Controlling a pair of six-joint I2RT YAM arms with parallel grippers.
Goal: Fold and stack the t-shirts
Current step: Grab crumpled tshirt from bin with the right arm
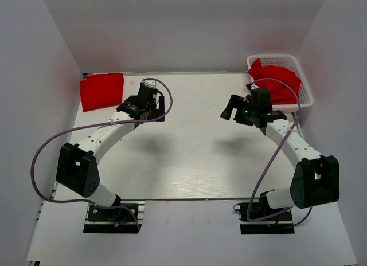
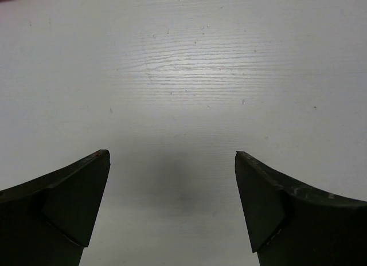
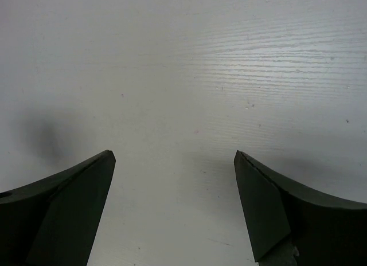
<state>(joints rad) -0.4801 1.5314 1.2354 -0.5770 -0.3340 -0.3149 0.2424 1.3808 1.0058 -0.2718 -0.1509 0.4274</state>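
Grippers: I read left gripper (image 2: 172, 157) and right gripper (image 3: 175, 157) both spread and empty over the table (image 1: 189, 163). One folded t-shirt (image 1: 102, 91) lies at ten o'clock. Crumpled t-shirts (image 1: 276, 79) fill the basket (image 1: 308, 98) at two o'clock. Next, I judge, the right gripper fetches one.

**Two matching white-and-black arms on my feeds**

My two arms are built alike. The left arm (image 1: 106, 134) and the right arm (image 1: 289, 141) each have smooth white tubular links joined by chunky black joint housings (image 1: 77, 169). Each sits on a flat black base plate (image 1: 112, 215). A thin lilac cable (image 1: 34, 163) runs in loose loops along each one, from base to black wrist. On my wrist feeds, the left tool (image 2: 172, 156) and the right tool (image 3: 175, 154) have matte, dark grey-green fingers (image 2: 69, 197) that taper to blunt wedge tips.
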